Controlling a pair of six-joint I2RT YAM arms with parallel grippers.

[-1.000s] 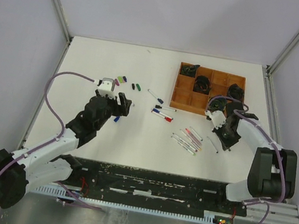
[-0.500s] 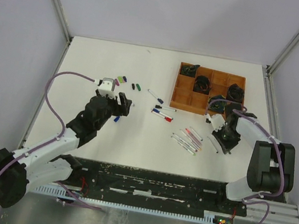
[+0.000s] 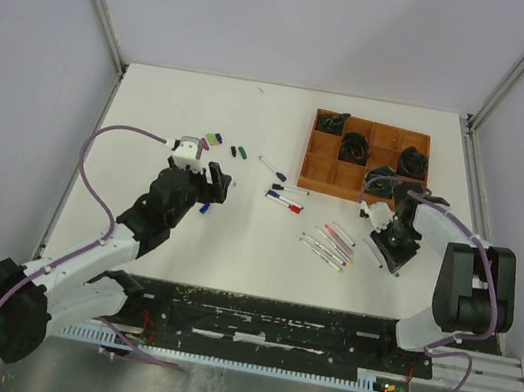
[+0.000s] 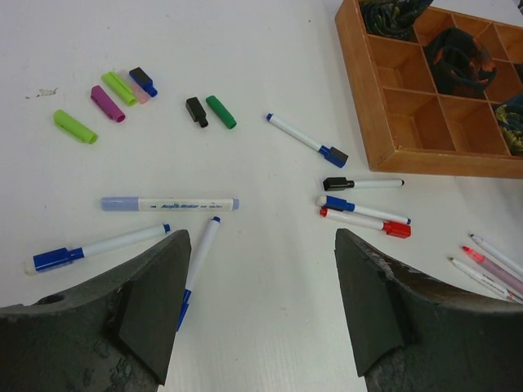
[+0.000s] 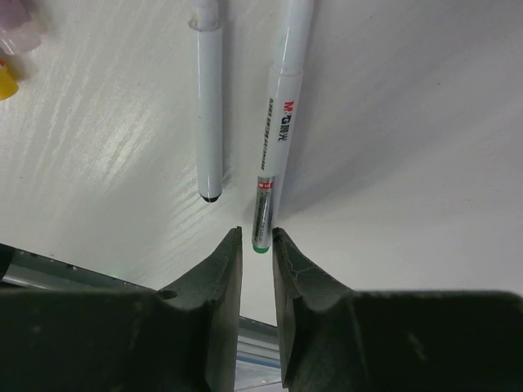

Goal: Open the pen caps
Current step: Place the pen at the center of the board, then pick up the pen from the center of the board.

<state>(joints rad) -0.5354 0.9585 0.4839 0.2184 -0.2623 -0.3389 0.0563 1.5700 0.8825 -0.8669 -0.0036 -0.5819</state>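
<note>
Your left claw (image 4: 257,286) hangs wide open over the counter (image 3: 234,242), with nothing between its fingers. Up and to its left, seven loose pen caps (image 4: 108,104) lie grouped: two lime green, one purple, one pink, one dark blue, one black and one dark green.

Just ahead of that claw are three pens (image 4: 98,247). A pale-blue-capped one lies crosswise, and two blue-ended ones slant, one of them partly behind the left finger. Further right lie four more. A blue-capped pen (image 4: 306,140) sits on a diagonal, and below it a black-, a blue- and a red-ended one lie nearly parallel, long axes crosswise.

The brown tray (image 4: 359,90) stands beyond them, with dark tangled bundles (image 4: 462,61) in several of its compartments. Near the right arm, a fan of thin pens (image 3: 330,241) is too fine to count.

Your right claw (image 5: 257,245) is down at the counter, its fingers narrowly parted, a sliver of gap on either side of the tip of the green-tipped pen (image 5: 276,122). That pen runs straight away from the claw, tip toward it. A black-tipped pen (image 5: 209,98) lies parallel, just to its left.
</note>
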